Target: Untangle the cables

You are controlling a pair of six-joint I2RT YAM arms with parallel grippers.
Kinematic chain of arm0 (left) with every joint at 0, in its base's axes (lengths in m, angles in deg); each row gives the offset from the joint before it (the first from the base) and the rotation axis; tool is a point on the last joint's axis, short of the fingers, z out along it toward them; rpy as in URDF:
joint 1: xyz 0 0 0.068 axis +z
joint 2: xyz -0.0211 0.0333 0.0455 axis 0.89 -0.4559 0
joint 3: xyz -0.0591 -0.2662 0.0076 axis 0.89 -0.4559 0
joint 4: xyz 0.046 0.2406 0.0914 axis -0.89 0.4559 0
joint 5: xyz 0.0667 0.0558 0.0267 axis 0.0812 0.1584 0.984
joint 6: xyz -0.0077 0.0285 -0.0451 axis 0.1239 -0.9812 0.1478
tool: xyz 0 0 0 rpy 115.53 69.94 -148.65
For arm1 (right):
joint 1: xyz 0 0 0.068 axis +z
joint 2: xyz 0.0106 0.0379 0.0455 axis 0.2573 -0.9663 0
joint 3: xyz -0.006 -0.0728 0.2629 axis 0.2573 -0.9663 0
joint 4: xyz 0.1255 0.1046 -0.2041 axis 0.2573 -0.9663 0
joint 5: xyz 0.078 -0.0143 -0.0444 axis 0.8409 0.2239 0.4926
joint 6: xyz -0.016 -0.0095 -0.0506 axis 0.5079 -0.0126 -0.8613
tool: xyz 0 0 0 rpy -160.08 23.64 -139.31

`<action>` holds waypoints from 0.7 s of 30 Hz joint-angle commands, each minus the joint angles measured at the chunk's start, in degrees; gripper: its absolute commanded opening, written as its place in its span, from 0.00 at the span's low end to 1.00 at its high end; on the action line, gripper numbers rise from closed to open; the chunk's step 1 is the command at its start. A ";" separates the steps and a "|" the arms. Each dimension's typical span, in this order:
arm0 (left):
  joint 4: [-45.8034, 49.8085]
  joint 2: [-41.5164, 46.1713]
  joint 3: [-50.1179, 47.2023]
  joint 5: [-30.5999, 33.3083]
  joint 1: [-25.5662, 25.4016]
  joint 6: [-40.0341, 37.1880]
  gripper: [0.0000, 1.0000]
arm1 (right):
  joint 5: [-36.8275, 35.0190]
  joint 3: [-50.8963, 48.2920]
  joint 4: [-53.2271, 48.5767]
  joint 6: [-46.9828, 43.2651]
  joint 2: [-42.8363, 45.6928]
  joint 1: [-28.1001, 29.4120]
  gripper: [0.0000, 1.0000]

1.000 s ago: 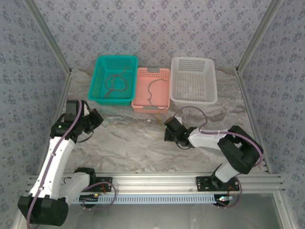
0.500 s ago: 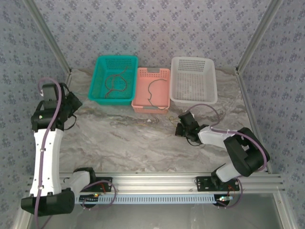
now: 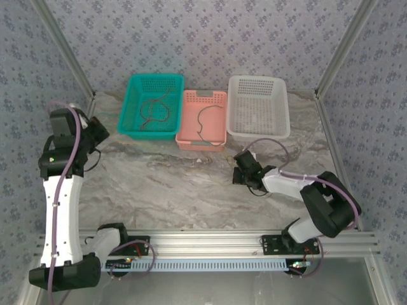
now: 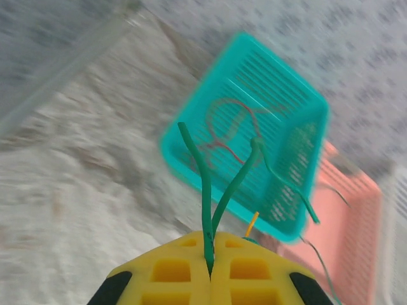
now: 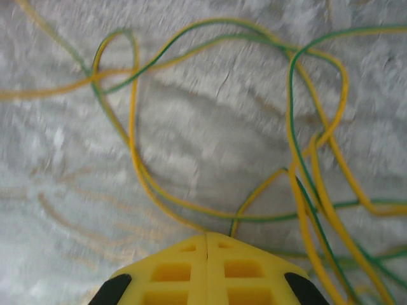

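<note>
Left gripper [image 4: 210, 257] clamped shut on doubled green cable [image 4: 205, 184], ends poking ahead toward teal basket [image 4: 299, 108]. Right gripper [image 5: 206, 244] shut; we cannot tell if it pins anything. Yellow-green tangle [image 5: 132, 127] lies just ahead. Risks we see: pulling cinches loops; thin cable slips.

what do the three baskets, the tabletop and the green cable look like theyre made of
Teal basket, pink basket, white basket: probably moulded plastic, matte, given uniform colour and perforated walls. Table: marble-look veining; stone or printed laminate, cannot tell. Green cable: smooth bendy sheath, likely plastic-insulated wire.
</note>
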 commanded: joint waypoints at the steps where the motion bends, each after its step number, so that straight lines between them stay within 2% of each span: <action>1: -9.72 1.84 -4.20 -14.15 -4.63 -1.19 0.00 | -3.28 3.29 -9.35 -0.54 5.16 1.84 0.04; 4: -9.75 3.16 -5.83 -8.25 -8.11 -1.21 0.00 | -3.72 5.74 -12.66 -0.57 7.93 2.61 0.05; 6: -10.13 3.32 -6.38 -7.96 -8.22 -0.76 0.00 | -4.19 7.38 -15.11 -0.56 8.36 2.60 0.05; 9: -11.55 2.93 -6.72 -9.92 -9.42 0.82 0.00 | -4.34 7.83 -15.81 -0.24 11.20 3.65 0.16; 11: -12.75 2.89 -7.26 -9.83 -11.80 1.60 0.00 | -5.73 8.06 -15.53 0.08 14.71 6.30 0.24; 13: -13.56 2.70 -7.64 -9.34 -14.15 2.24 0.00 | -5.98 8.26 -13.39 -0.58 18.10 9.44 0.32; 16: -14.32 1.98 -7.57 -8.43 -17.51 2.99 0.00 | -1.26 8.60 -5.09 -5.17 20.59 14.74 0.46; 19: -14.97 1.16 -7.46 -7.08 -20.27 3.68 0.00 | 4.43 10.99 3.82 -11.23 18.00 19.88 0.57; 21: -15.47 0.67 -7.41 -6.50 -21.81 4.27 0.00 | 5.45 14.99 6.59 -14.20 13.21 21.98 0.59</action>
